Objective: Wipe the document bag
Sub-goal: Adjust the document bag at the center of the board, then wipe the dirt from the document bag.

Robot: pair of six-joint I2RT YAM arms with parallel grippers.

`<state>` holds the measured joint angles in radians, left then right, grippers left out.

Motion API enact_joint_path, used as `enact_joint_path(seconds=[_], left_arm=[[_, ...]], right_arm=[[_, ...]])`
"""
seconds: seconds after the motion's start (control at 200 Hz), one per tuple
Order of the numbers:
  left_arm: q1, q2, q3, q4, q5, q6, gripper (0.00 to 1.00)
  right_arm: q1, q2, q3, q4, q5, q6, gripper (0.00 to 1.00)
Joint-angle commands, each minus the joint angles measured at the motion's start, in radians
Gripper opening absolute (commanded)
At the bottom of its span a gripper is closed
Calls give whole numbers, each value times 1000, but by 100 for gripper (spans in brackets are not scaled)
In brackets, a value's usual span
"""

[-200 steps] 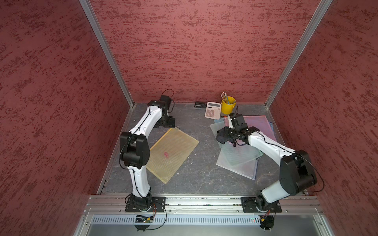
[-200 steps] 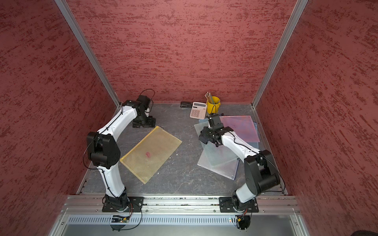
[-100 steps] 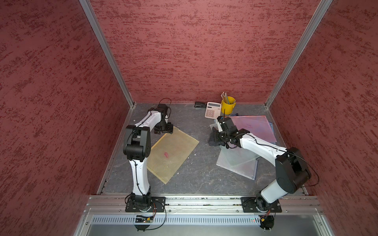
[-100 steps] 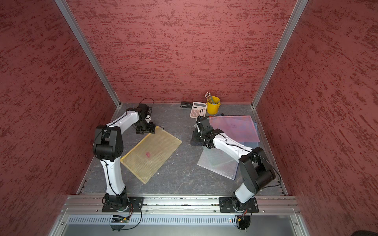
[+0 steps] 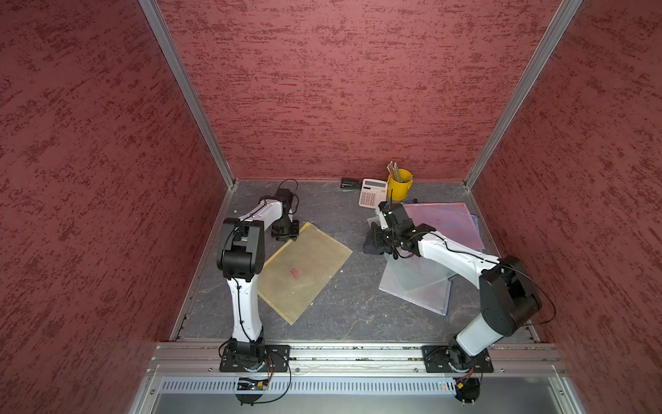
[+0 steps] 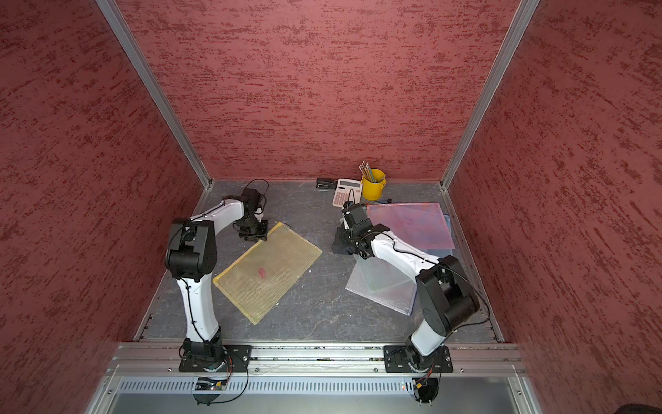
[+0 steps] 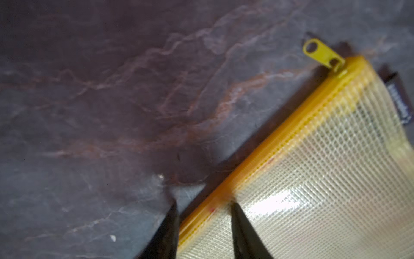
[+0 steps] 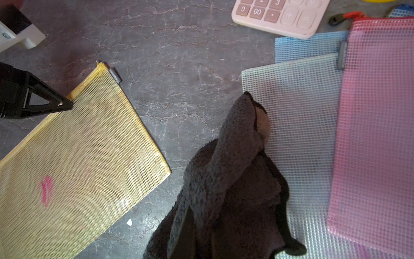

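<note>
The yellow mesh document bag (image 5: 304, 267) lies flat on the grey table, slanted, and carries a pink smear (image 5: 293, 273) near its middle. My left gripper (image 7: 202, 213) points down at the bag's far corner. Its jaws stand narrowly apart astride the orange zip edge (image 7: 280, 139), one finger on the table and one on the mesh. My right gripper (image 5: 376, 240) is shut on a dark cloth (image 8: 230, 170) that hangs down and hides its fingers. The cloth (image 6: 340, 243) is at the left edge of the pile of bags, to the right of the yellow bag (image 6: 267, 269).
A pile of other mesh bags lies at the right, a pink one (image 5: 444, 225) over pale blue ones (image 5: 415, 283). A calculator (image 5: 372, 193), a yellow pencil cup (image 5: 399, 183) and a black stapler (image 5: 350, 184) stand along the back wall. Red walls close in three sides.
My left gripper came down from the back corner onto the yellow bag's zip edge and its jaws narrowed. My right arm carried the cloth left.
</note>
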<state>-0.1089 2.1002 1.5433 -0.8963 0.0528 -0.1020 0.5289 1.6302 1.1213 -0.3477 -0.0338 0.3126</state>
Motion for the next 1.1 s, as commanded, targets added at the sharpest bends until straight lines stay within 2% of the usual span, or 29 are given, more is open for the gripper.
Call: enact_joint_path(seconds=[0.0,0.135,0.406,0.471,0.536,0.686,0.887,1.092], left_arm=[[-5,26,-60,16,78,-55,21],[5,9,-77,12,109,-143,0],[2,-110,-193,177,269,-393,0],[-13,-145,-235,230,285,-457,0],[-32,-173,-269,282,293,-516,0],[-66,-207,-343,398,295,-633,0],[-75,-215,-395,493,289,-698,0],[-74,-224,-421,526,287,-697,0]], right_arm=[[9,1,29,33,3,-15,0],[9,-3,37,25,10,-27,0],[32,-42,153,-47,26,-74,0],[72,-41,196,-51,8,-104,0],[128,-11,241,-47,-63,-140,0],[265,142,279,28,-151,-158,0],[343,286,182,159,-199,-123,0],[353,335,45,92,-102,-94,0]])
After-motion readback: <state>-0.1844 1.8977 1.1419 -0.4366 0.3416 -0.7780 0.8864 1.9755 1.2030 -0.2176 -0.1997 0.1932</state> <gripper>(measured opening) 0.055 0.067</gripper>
